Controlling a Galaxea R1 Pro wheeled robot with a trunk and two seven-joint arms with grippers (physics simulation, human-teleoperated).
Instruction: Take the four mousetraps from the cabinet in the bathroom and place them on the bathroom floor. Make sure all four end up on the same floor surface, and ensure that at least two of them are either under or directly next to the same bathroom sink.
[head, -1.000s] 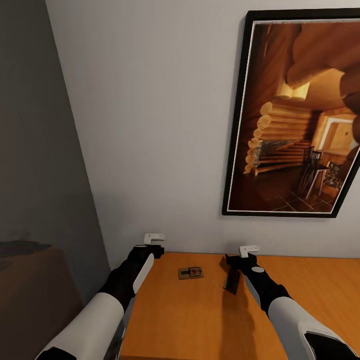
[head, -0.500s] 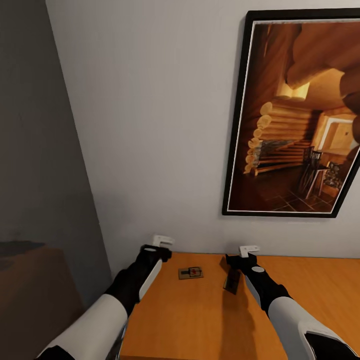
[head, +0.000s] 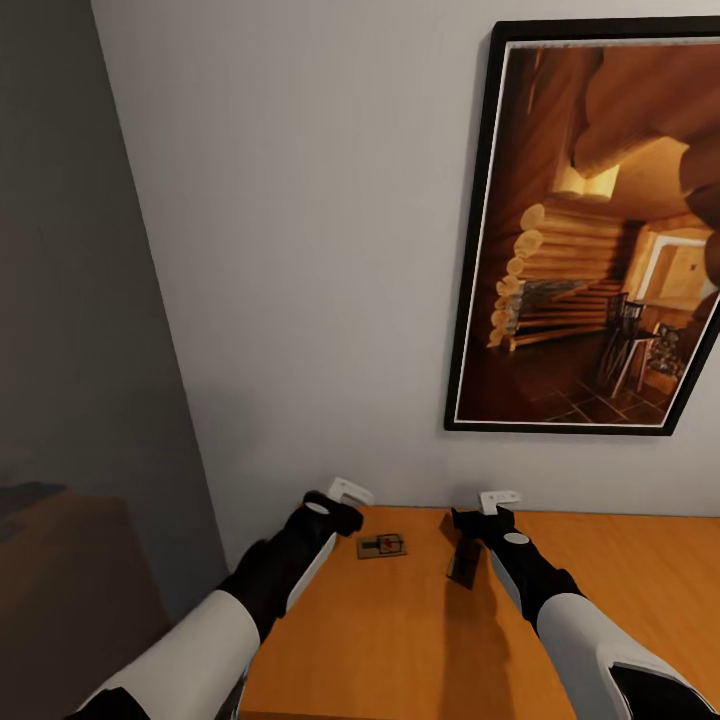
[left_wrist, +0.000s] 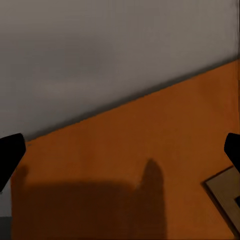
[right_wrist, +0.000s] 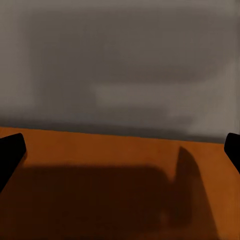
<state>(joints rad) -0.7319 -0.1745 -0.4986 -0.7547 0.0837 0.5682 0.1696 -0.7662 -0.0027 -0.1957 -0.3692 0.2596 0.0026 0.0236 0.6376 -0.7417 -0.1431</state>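
Mousetrap (head: 381, 546) flat atop orange cabinet (head: 400, 640)

Looks like a room in a home, rendered in simulation. Plain pale grey wall (head: 300, 250) meeting a darker grey wall (head: 70, 300) at a corner. Large black-framed picture (head: 590, 230) of a log-cabin interior hung on the pale wall. Below it, pushed against the wall, an orange-brown wooden cabinet (head: 400, 640) with a flat top, a small mousetrap (head: 381, 546) lying flat on it.
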